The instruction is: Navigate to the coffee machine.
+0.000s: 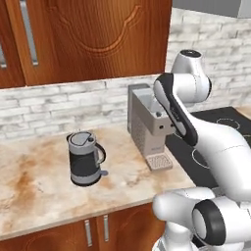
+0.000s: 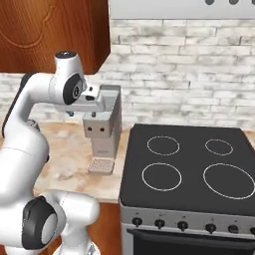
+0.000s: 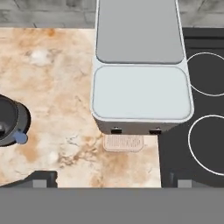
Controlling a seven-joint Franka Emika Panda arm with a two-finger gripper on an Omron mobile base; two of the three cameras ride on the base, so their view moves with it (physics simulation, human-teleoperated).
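The coffee machine [image 1: 146,122] is a tall grey-silver box on the marble counter, hard against the stove's left edge. It has small dark buttons on its overhanging head and a perforated drip tray [image 1: 160,162] at its foot. In the right base view the coffee machine [image 2: 105,128] stands straight ahead of the arm, whose hand hovers just above its top. Looking straight down, the hand view has the coffee machine [image 3: 141,87] in the middle. My gripper [image 3: 113,180] is open, its fingertips [image 3: 43,178] far apart and holding nothing.
A round dark-grey kettle [image 1: 85,159] with a handle stands on the counter [image 1: 34,186] left of the machine. A black four-ring stove [image 2: 189,172] lies to the right, with knobs along its front. Wooden wall cabinets [image 1: 88,34] hang above a brick backsplash.
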